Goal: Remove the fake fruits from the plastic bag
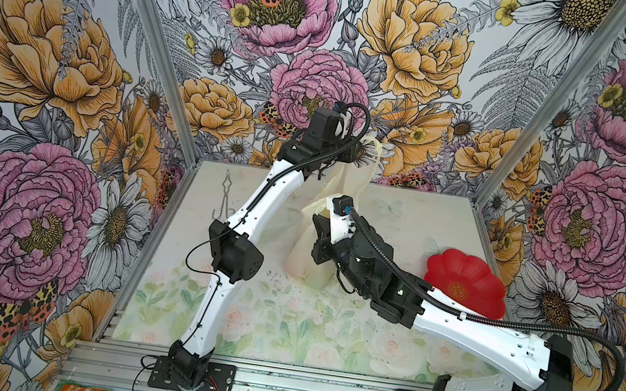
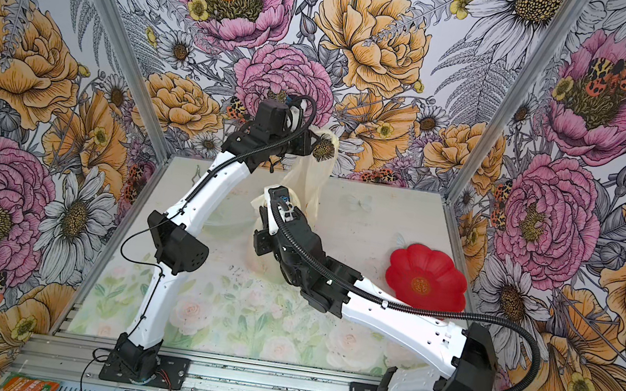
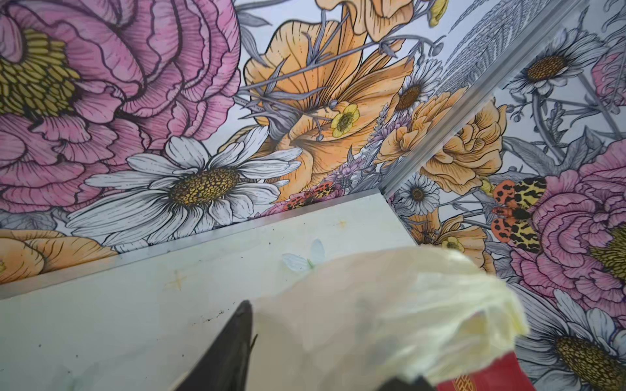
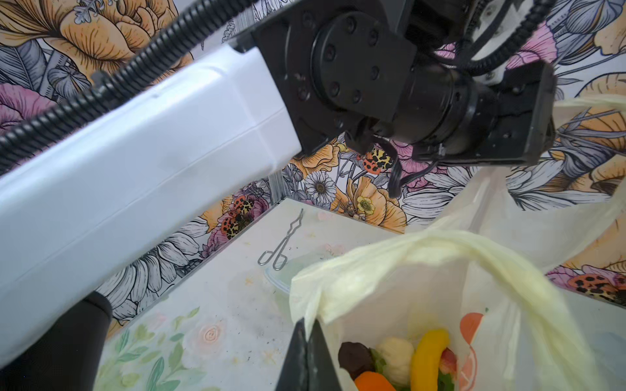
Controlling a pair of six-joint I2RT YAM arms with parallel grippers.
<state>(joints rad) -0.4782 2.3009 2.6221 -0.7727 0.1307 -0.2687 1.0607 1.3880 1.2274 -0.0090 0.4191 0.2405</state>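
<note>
Fruits (image 4: 427,355) in bag (image 4: 406,257); R pincer (image 4: 307,326) pinching rim.

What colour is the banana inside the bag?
Yellow; the banana shows best in the right wrist view, inside the plastic bag.

One plastic bag (image 1: 339,192) stands mid-scene. In its mouth, five fake fruits (image 4: 423,372) are countable: one yellow banana (image 4: 432,345), one orange (image 4: 372,382), one cream bumpy piece (image 4: 397,352), one dark brown piece (image 4: 355,359) and one red piece (image 4: 449,362). Green bits between them are too hidden to count. One red plate (image 1: 466,280) lies on the right. One pair of metal tongs (image 1: 225,200) lies at the far left.
</note>
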